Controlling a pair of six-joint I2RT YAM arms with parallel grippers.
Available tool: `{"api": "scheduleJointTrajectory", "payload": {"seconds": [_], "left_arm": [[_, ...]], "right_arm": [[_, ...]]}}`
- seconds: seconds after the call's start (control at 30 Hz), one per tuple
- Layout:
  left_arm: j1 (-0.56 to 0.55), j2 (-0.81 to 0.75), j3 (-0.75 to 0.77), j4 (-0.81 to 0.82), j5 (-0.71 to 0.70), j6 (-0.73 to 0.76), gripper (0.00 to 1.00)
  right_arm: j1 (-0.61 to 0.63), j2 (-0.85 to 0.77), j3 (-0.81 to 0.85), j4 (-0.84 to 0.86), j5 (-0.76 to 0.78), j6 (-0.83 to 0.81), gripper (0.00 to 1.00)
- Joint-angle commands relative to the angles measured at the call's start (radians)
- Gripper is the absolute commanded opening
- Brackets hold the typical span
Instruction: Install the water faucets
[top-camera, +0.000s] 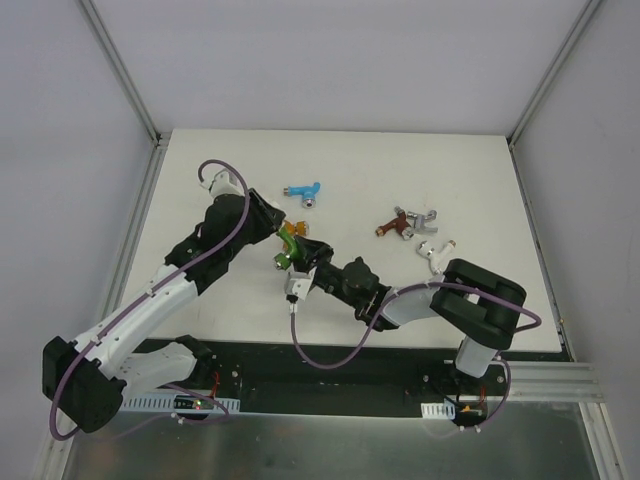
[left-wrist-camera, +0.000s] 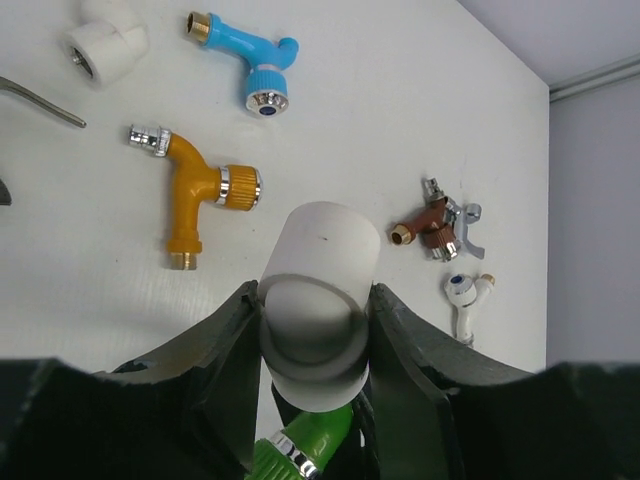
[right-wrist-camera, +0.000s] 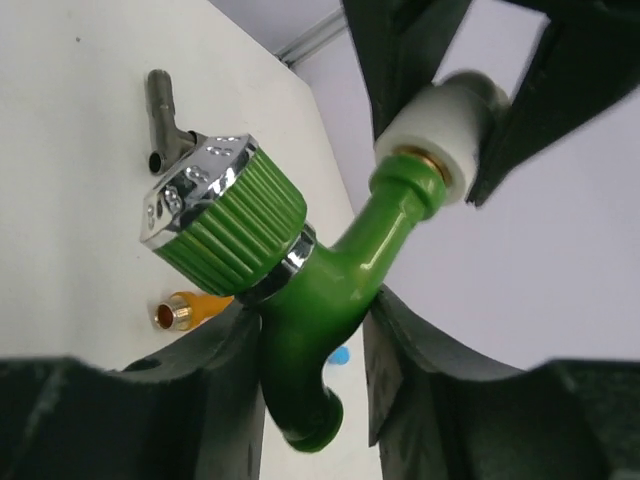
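Observation:
My left gripper is shut on a stubby white pipe fitting and holds it above the table. My right gripper is shut on the green faucet. The faucet's brass threaded end sits in the white fitting. In the top view both grippers meet mid-table at the green faucet. On the table lie the orange faucet, blue faucet, reddish-brown faucet, silver faucet and white faucet. A dark grey faucet shows in the right wrist view.
A second white elbow fitting lies at the far left of the left wrist view, next to a thin metal lever. The brown, silver and white faucets cluster at the table's right. Grey walls and a metal frame enclose the white table.

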Motion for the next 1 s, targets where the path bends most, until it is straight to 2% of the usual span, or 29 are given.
{"api": "scheduleJointTrajectory", "payload": {"seconds": [0.0, 0.13, 0.17, 0.3, 0.5, 0.6, 0.67, 0.87, 0.97], "left_arm": [[-0.004, -0.049, 0.001, 0.055, 0.022, -0.019, 0.0], [-0.003, -0.119, -0.076, 0.158, 0.025, 0.023, 0.0], [-0.003, -0.135, -0.105, 0.221, 0.034, 0.034, 0.0], [-0.003, -0.211, -0.231, 0.448, 0.088, 0.057, 0.0], [-0.003, -0.293, -0.444, 0.825, 0.106, 0.048, 0.0], [-0.003, -0.299, -0.504, 0.983, 0.142, 0.046, 0.0], [-0.003, -0.288, -0.518, 1.061, 0.191, 0.057, 0.0], [-0.003, -0.282, -0.558, 1.296, 0.352, 0.103, 0.0], [-0.003, -0.309, -0.579, 1.346, 0.381, 0.135, 0.0]], "right_arm": [[0.001, -0.013, 0.033, 0.272, 0.004, 0.269, 0.28], [-0.012, -0.056, 0.007, 0.272, -0.031, 0.508, 0.02], [-0.012, -0.067, 0.004, 0.272, -0.027, 0.579, 0.0], [-0.037, -0.117, -0.004, 0.272, -0.01, 0.914, 0.0], [-0.184, -0.167, -0.006, 0.272, -0.139, 1.663, 0.0], [-0.236, -0.161, 0.002, 0.272, -0.145, 1.947, 0.0], [-0.262, -0.157, -0.003, 0.272, -0.133, 2.077, 0.0], [-0.327, -0.15, -0.035, 0.271, -0.093, 2.288, 0.0], [-0.377, -0.124, -0.061, 0.272, -0.09, 2.427, 0.06]]}}
